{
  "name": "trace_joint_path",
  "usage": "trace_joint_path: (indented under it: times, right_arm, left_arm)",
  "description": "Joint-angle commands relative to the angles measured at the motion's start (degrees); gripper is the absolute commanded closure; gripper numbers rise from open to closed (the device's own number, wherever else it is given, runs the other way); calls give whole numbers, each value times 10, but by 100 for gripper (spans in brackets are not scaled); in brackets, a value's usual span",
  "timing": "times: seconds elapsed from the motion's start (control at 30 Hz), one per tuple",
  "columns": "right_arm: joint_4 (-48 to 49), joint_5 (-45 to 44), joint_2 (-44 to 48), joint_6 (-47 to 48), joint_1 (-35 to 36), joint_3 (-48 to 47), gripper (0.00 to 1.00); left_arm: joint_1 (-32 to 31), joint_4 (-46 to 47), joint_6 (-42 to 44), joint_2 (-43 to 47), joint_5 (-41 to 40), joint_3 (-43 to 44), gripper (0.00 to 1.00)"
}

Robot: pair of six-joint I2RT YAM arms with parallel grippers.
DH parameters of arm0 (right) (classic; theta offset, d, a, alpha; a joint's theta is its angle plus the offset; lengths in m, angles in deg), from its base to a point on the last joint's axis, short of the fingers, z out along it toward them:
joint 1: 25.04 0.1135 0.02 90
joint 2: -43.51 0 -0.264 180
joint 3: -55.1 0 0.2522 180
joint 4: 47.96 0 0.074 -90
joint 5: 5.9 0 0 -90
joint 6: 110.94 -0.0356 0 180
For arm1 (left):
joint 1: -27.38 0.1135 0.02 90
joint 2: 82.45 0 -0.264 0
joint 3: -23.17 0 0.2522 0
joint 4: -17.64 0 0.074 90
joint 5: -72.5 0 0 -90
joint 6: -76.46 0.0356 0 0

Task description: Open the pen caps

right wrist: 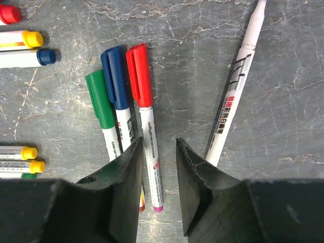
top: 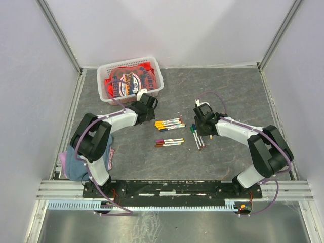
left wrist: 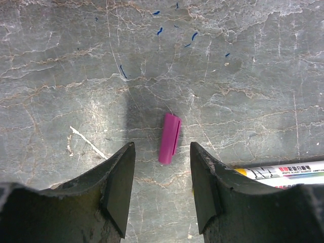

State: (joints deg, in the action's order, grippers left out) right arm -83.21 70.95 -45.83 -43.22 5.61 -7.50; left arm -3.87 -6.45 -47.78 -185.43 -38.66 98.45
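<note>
In the left wrist view a loose purple pen cap (left wrist: 169, 138) lies flat on the grey table. My left gripper (left wrist: 162, 147) is open and empty, its fingers either side of the cap's near end. In the right wrist view my right gripper (right wrist: 158, 142) is open, with the barrel of the red-capped pen between its fingers. The red cap (right wrist: 138, 76), blue cap (right wrist: 115, 76) and green cap (right wrist: 99, 98) sit on pens side by side. An uncapped white pen (right wrist: 235, 86) lies to the right. From above, the left gripper (top: 148, 104) and right gripper (top: 203, 121) flank the pens.
Capped pens lie in two rows mid-table (top: 169, 123) (top: 169, 143). A yellow-ended pen (left wrist: 283, 172) lies beside my left gripper's right finger. A white basket (top: 157, 71) holding a red printed cloth stands at the back left. A blue cloth (top: 76, 164) lies by the left arm's base.
</note>
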Motion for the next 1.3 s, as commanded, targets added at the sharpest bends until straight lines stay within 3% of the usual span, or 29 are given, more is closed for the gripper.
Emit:
trace_joint_path:
  times: [0.0,0.3,0.7,1.0,1.27]
  right_arm:
    - [5,-7,-9,-6,3,-2,62]
    - [-11,0,-26,-8,4,-4,67]
    - [-28,10,-17,-7,4,-19,98]
    - [0,21,90,14,18,-3,99]
    - [16,66,128,11,44,-8,99]
  left_arm:
    - [0,23,-21,37,0,0,45]
    - [-1,26,-23,49,10,2,45]
    - [-2,35,-42,65,83,15,41]
    - [-2,76,-87,79,204,7,42]
    - [-3,141,-146,78,310,-17,42]
